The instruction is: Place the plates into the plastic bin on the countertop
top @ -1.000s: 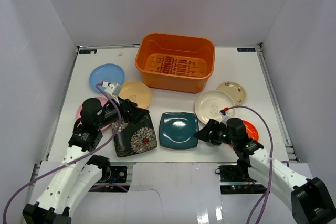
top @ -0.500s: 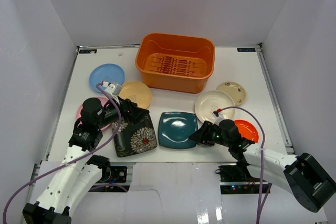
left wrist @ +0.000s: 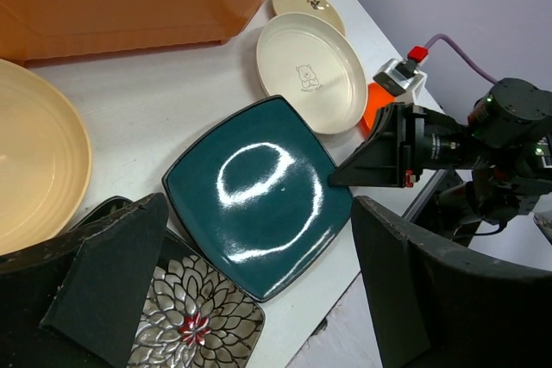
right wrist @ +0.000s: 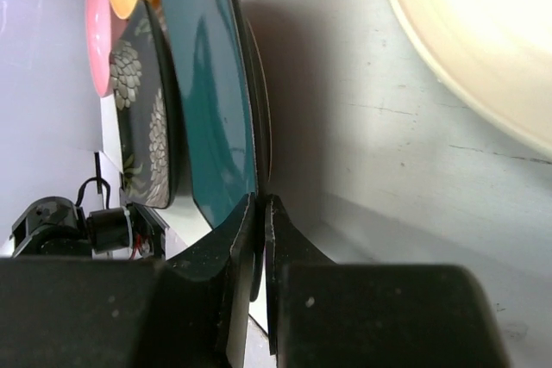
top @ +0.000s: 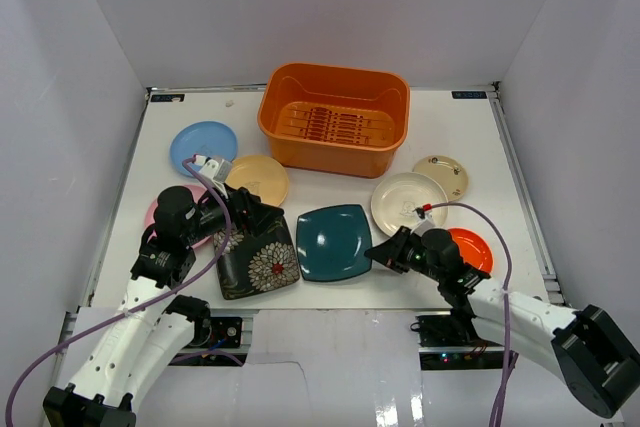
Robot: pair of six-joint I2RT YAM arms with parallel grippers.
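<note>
Teal plate (top: 334, 242) slid left, low right claw (top: 375, 255) pinching.

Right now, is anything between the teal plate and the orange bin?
Nothing visible. Bare countertop lies between the teal plate and the plastic bin; the pale yellow plate and cream plate sit off to the sides.
</note>
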